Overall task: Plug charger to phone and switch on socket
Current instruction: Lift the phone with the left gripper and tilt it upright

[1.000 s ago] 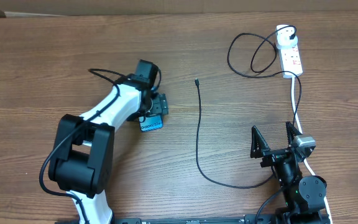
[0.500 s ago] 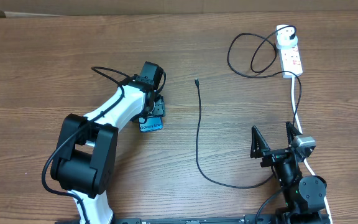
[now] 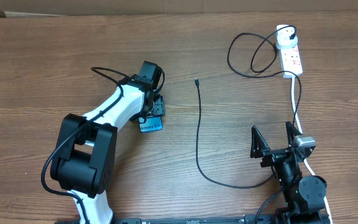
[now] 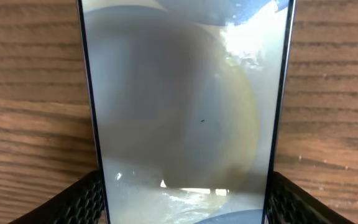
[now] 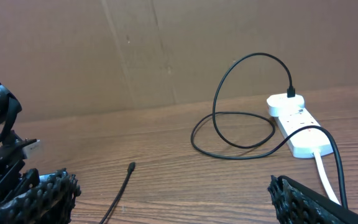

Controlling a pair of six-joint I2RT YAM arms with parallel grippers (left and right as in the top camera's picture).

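The phone, light blue with "Galaxy" text, lies flat on the wooden table. My left gripper is over it, and in the left wrist view the phone fills the frame with both black fingers pressed against its long edges. The charger cable runs down the table's middle, and its connector tip lies free. The cable's other end loops to a white adapter plugged into the socket. My right gripper stands open near the front edge, with the tip ahead of it.
The strip's white lead runs down past the right arm's base. A brown cardboard wall closes off the far side of the table. The cable loop lies left of the socket.
My left gripper's jaws have narrowed onto the phone's sides and the wrist has shifted slightly right. The right arm and the cable have not moved.
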